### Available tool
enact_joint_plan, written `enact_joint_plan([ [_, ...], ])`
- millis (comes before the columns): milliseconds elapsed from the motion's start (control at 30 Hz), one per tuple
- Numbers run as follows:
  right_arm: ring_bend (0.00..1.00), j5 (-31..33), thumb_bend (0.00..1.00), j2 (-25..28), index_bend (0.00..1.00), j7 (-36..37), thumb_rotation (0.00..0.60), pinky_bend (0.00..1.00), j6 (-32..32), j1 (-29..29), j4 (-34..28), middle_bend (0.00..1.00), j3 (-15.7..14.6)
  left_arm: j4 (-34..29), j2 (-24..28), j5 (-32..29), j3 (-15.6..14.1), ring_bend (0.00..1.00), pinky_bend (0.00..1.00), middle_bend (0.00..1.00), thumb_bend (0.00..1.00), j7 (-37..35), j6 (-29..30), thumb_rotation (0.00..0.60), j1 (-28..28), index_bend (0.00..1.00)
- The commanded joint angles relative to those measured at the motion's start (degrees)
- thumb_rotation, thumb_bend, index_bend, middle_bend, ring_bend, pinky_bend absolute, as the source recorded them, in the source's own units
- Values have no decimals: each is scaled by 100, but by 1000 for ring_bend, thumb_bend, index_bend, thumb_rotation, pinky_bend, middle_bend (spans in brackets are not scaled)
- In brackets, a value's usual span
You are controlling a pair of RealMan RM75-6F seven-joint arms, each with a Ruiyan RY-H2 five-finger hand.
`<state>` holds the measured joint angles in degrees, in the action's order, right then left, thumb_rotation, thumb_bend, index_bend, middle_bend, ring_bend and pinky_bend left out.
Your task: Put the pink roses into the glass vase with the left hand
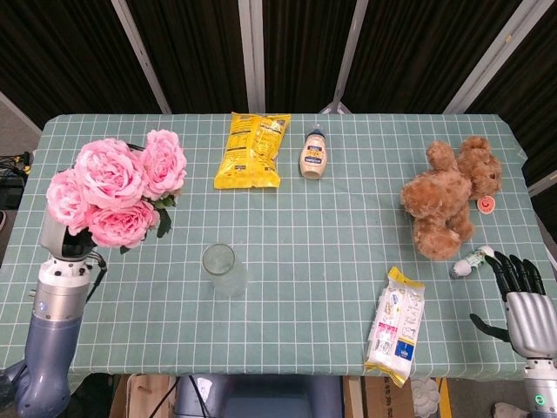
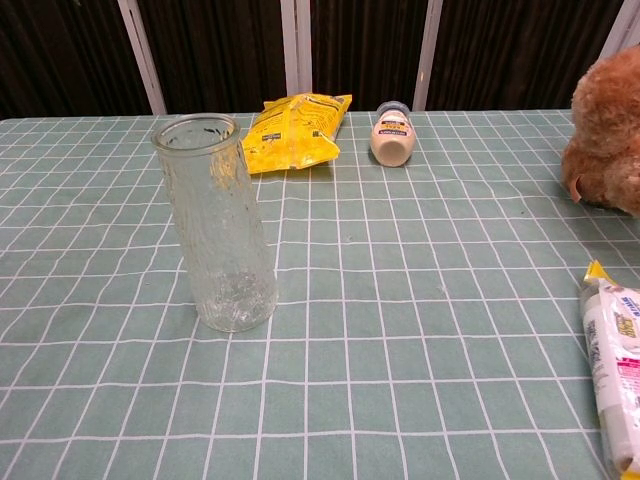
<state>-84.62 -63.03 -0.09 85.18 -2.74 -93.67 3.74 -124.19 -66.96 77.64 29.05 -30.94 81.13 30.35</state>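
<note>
My left arm stands at the lower left of the head view, forearm rising almost straight up from the bottom edge, silver wrist above it. My left hand (image 1: 63, 237) is mostly hidden behind the pink roses (image 1: 113, 187) it holds up close to the camera. Over at the lower right corner, my right hand (image 1: 522, 300) rests low, palm section silver, dark fingers (image 1: 513, 272) straight and slightly apart, holding nothing.
</note>
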Motion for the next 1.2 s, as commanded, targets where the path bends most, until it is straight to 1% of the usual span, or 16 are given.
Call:
enact_joint_plan([
  [33,37,4,171,12,124,39,600,0,22,9,11,105,14,-130,-173,-95,-101,299,411,397,441,119,-154,600,144,341],
  [100,37,8,171,20,124,59,600,0,17,10,14,105,14,-145,-273,-132,-145,299,411,396,441,209,-203,600,211,341],
  [233,37,21,171,33,123,73,600,0,28,16,16,105,25,-111,-575,-177,-322,299,411,396,441,524,-327,600,379,341],
  [333,37,19,172,43,124,100,600,0,58,27,22,105,37,-4,-816,-179,-482,300,410,396,441,770,-397,600,477,341],
  [467,37,18,172,56,124,132,600,0,64,35,23,105,36,92,-1068,-207,-604,299,410,398,441,898,-409,600,532,341],
  [633,37,16,171,66,123,179,600,0,79,39,36,105,48,364,-1314,-90,-769,299,410,403,440,1119,-396,600,566,342],
  [800,37,24,172,70,124,198,600,0,64,38,44,105,49,642,-1531,30,-965,299,406,406,441,1109,-447,600,572,345],
  [1000,37,29,170,82,124,215,600,0,79,49,44,105,53,1120,-1769,213,-1182,295,392,401,439,1058,-438,600,535,345],
  [1200,37,42,172,90,123,214,600,0,54,43,39,105,54,1486,-1859,337,-1328,258,353,367,431,883,-509,600,504,341],
])
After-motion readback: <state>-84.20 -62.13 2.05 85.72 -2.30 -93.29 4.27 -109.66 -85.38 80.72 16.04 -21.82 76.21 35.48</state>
